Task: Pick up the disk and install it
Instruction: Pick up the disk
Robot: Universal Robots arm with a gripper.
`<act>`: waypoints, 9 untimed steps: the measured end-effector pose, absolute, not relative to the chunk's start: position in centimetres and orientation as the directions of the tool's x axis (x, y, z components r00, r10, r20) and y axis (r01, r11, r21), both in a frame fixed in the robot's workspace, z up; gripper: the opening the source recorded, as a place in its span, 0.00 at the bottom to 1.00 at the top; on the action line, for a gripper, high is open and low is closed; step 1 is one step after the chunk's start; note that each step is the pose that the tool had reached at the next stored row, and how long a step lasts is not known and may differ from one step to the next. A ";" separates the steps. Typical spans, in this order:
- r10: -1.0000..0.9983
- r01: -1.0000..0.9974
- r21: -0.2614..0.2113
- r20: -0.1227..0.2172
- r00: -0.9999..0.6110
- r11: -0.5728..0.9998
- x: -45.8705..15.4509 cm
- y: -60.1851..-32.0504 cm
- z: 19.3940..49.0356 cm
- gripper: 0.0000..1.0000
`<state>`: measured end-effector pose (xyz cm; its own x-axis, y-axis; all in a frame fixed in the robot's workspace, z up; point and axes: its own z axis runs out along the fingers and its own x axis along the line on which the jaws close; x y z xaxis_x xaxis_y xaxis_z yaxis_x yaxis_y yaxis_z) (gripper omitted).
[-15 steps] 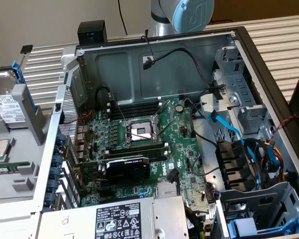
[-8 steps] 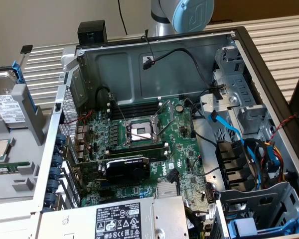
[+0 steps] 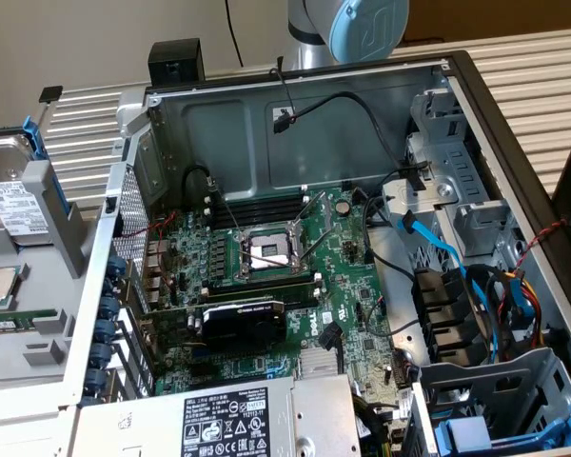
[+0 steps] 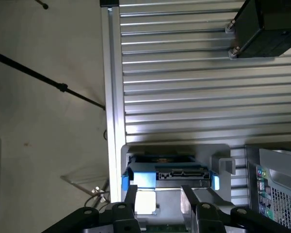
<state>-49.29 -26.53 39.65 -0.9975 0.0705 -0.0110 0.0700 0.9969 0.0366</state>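
The disk (image 3: 14, 205) stands on edge in a grey holder (image 3: 62, 219) at the exterior view's left, outside the computer case; its white label and blue carrier show. In the wrist view the disk (image 4: 169, 174) shows its connector edge and blue carrier ends, seated in the grey holder (image 4: 223, 162). My gripper (image 4: 160, 196) hangs just short of it, open, its two dark fingers (image 4: 131, 196) spread with nothing between them. The arm's blue joint (image 3: 362, 24) rises behind the case.
A small silver processor chip (image 3: 0, 286) lies on the holder near the disk. The open case holds the motherboard (image 3: 295, 276), power supply (image 3: 228, 419), cables and a drive bay (image 3: 485, 433) at the exterior view's right. A black box (image 4: 266, 26) sits on the slatted table (image 4: 184, 97).
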 end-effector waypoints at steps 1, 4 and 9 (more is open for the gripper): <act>0.071 0.070 0.037 -0.011 -0.997 0.997 -49.3 -26.5 39.6 0.48; 0.055 0.054 0.037 -0.014 -0.998 0.998 -49.3 -26.5 39.6 0.48; -0.037 -0.038 0.037 -0.015 -0.999 0.999 -49.3 -26.5 39.6 0.48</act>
<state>-49.31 -26.52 39.65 -0.9992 -0.0372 -0.0146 -0.0377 0.9986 0.0371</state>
